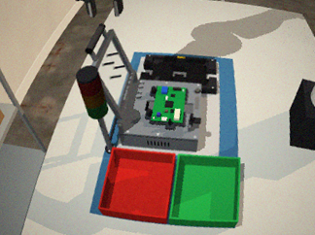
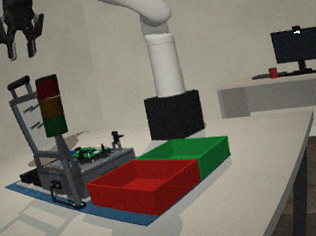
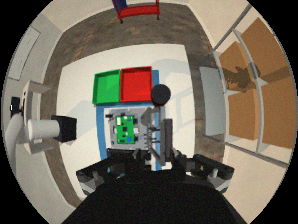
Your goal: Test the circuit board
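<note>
looking down from the top view, the circuit board (image 1: 167, 104) is seen lying flat in the grey tester (image 1: 165, 117), component side up, its white connector at the near edge. the lid (image 1: 111, 63) is raised at the tester's left, with the signal light (image 1: 92, 94) just beside it. a black tray (image 1: 178, 67) sits on the far side of the tester, on the blue mat (image 1: 228, 109). the red bin (image 1: 137, 184) and green bin (image 1: 205, 190) are placed side by side at the near end, touching. the gripper (image 1: 102, 5) is cut off by the far edge of the picture.

in the exterior view, the gripper (image 2: 22, 45) hangs high above the lid's handle (image 2: 18, 83), well apart from it — its fingers are half parted and nothing is held between them. the arm's black pedestal (image 2: 174, 115) stands beyond the bins.

in the wrist view, the board (image 3: 124, 129) is seen far below, just ahead of the fingertips; both bins lie further on.
</note>
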Action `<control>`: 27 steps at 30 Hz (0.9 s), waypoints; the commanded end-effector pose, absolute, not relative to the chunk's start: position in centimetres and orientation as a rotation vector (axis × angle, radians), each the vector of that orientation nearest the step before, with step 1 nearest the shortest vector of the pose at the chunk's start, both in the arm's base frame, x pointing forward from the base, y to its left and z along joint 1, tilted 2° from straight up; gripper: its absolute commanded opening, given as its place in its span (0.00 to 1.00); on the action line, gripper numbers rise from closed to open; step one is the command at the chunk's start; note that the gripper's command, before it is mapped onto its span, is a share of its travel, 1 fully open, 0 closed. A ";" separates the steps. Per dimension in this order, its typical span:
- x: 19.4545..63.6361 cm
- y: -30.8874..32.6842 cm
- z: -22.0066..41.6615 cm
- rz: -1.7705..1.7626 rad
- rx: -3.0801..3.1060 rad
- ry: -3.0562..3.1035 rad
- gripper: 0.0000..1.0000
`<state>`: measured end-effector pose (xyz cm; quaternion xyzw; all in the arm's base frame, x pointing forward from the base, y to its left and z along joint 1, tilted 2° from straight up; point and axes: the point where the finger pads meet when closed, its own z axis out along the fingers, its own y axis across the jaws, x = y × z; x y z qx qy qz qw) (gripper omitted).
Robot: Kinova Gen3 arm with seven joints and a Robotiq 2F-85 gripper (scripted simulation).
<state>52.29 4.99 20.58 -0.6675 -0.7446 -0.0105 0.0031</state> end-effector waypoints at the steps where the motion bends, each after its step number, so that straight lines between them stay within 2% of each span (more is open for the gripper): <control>1: 53.6 5.8 20.4 -0.029 -2.068 -2.347 0.50; 27: 55.0 5.8 19.9 -0.023 -2.086 -2.330 0.50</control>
